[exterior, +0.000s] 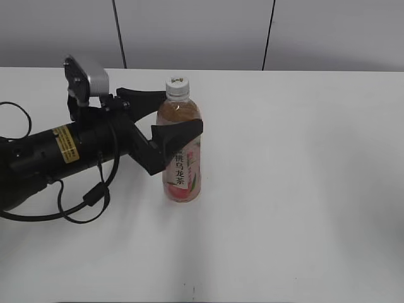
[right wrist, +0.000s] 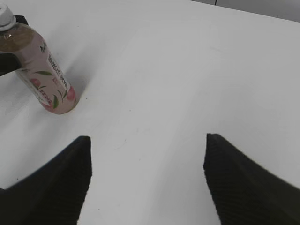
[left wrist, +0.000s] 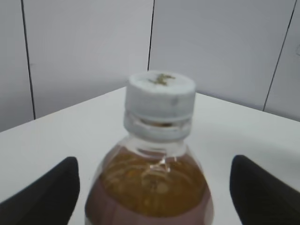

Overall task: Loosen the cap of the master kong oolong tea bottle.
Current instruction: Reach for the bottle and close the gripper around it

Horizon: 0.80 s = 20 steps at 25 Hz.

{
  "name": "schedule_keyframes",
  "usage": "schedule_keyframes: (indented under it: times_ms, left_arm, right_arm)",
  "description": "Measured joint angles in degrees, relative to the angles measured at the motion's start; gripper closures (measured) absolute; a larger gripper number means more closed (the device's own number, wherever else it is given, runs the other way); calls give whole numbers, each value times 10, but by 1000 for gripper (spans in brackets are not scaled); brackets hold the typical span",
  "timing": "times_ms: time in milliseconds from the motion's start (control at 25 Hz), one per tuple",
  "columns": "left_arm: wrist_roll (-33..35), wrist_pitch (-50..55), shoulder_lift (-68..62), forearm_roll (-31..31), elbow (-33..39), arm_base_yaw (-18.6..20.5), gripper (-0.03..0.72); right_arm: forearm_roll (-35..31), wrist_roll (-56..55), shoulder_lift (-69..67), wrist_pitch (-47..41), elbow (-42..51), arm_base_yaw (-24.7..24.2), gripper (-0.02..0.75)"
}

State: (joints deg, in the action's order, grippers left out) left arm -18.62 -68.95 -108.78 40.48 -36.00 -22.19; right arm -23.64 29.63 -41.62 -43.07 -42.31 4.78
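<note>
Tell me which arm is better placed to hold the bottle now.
The left. Its open hand already has one finger on each side of the bottle, below the cap. The right hand, also open, is over bare table, away from the bottle.

we see the master kong oolong tea bottle (exterior: 182,151) standing upright on the table (exterior: 303,189), left of the middle, with the cap (exterior: 177,86) on top. the left gripper (exterior: 163,116) reaches in from the left, one finger behind the bottle and one in front. the right gripper (right wrist: 147,178) hangs over bare table, well apart.
</note>
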Motion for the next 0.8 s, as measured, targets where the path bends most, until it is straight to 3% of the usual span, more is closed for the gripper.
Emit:
schedule_keyframes:
  times_ms: [800]
  left_arm:
    - [0,50,0,24,-9,0,115]
  right_arm:
    - [0,9,0,8,0,0,172]
